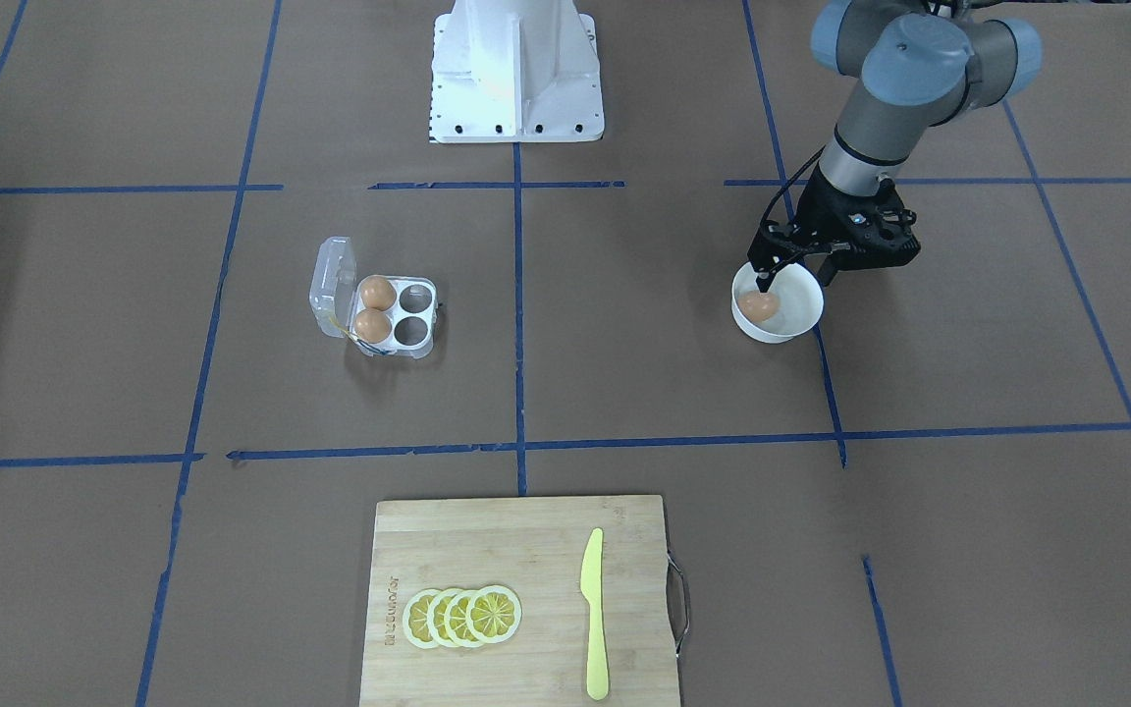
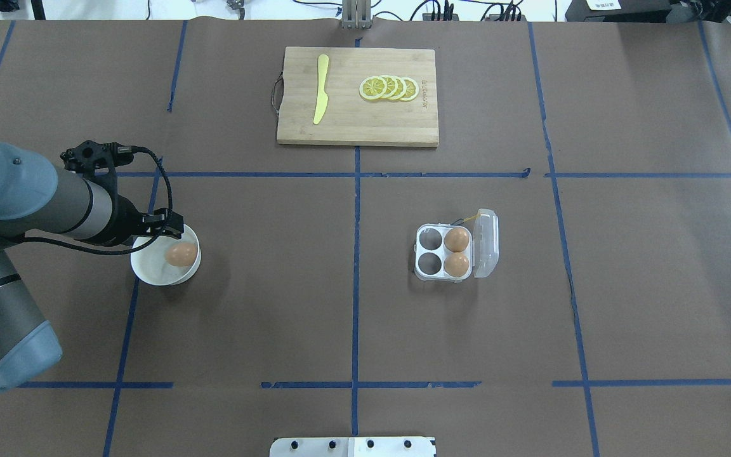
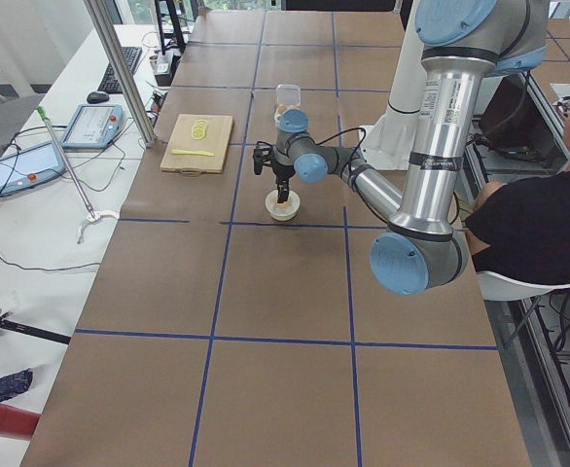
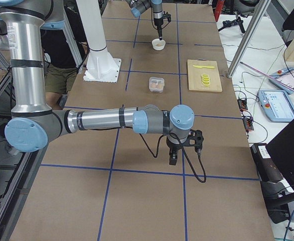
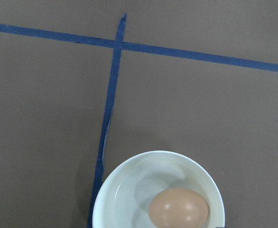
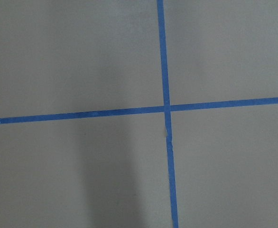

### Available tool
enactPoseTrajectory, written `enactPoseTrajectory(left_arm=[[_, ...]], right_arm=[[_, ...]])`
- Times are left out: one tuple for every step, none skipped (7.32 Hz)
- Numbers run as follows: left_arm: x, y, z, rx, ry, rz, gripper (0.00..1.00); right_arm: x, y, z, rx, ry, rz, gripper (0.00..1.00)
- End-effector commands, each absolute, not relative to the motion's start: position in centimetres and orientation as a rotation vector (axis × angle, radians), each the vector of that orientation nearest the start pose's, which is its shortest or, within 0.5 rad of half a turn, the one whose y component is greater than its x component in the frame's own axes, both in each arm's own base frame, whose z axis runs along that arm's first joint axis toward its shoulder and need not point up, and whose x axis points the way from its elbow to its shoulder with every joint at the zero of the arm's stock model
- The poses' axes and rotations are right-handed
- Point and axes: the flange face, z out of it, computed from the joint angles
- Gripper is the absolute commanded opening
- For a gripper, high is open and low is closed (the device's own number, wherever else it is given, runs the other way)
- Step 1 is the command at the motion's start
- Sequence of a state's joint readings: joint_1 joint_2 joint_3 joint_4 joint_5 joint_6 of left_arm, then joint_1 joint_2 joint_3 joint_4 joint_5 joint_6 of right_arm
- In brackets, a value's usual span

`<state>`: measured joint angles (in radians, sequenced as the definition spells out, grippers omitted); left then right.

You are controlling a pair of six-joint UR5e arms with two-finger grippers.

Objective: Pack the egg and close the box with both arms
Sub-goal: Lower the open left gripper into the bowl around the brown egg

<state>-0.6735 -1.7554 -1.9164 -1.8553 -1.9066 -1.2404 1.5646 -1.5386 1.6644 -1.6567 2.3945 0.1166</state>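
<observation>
One egg [image 1: 757,306] lies in the white bowl [image 1: 801,312]; it also shows in the overhead view [image 2: 180,254] and the left wrist view [image 5: 178,208]. My left gripper [image 1: 796,279] hangs open just over the bowl, one finger close above the egg, holding nothing. The box [image 1: 416,316] stands open on the table, its lid [image 1: 332,285] tipped back, with two eggs [image 1: 375,308] in the cells by the hinge and two cells empty. It shows in the overhead view too [image 2: 430,252]. My right gripper [image 4: 173,156] is far from both, low over bare table; I cannot tell whether it is open.
A wooden cutting board [image 1: 487,550] with lemon slices [image 1: 462,617] and a yellow knife [image 1: 593,614] lies at the table's operator side. The white pedestal base [image 1: 516,69] stands at the robot's side. Blue tape lines cross the brown table. A person [image 3: 528,214] sits by the robot.
</observation>
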Motion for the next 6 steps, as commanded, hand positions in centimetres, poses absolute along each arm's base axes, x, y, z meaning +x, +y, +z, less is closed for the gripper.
enactPoseTrajectory(left_arm=[[38.4, -42.8, 38.4, 0.107, 0.852, -0.178, 0.85], [38.8, -42.8, 39.0, 0.1, 0.843, -0.176, 0.82], [38.9, -42.7, 39.0, 0.099, 0.843, -0.174, 0.82], [39.4, -43.0, 39.4, 0.094, 0.835, -0.175, 0.82], [39.7, -42.8, 39.4, 0.091, 0.835, -0.169, 0.81], [40.2, -42.3, 39.3, 0.088, 0.838, -0.157, 0.82]], right_arm=[[5.6, -50.6, 60.2, -0.014, -0.825, 0.086, 1.0], [5.7, -50.5, 60.2, -0.013, -0.825, 0.088, 1.0], [5.7, -50.5, 60.2, -0.013, -0.825, 0.088, 1.0], [5.7, -50.5, 60.2, -0.012, -0.825, 0.086, 1.0], [5.6, -50.5, 60.2, -0.015, -0.825, 0.087, 1.0], [5.7, -50.5, 60.2, -0.014, -0.825, 0.088, 1.0]])
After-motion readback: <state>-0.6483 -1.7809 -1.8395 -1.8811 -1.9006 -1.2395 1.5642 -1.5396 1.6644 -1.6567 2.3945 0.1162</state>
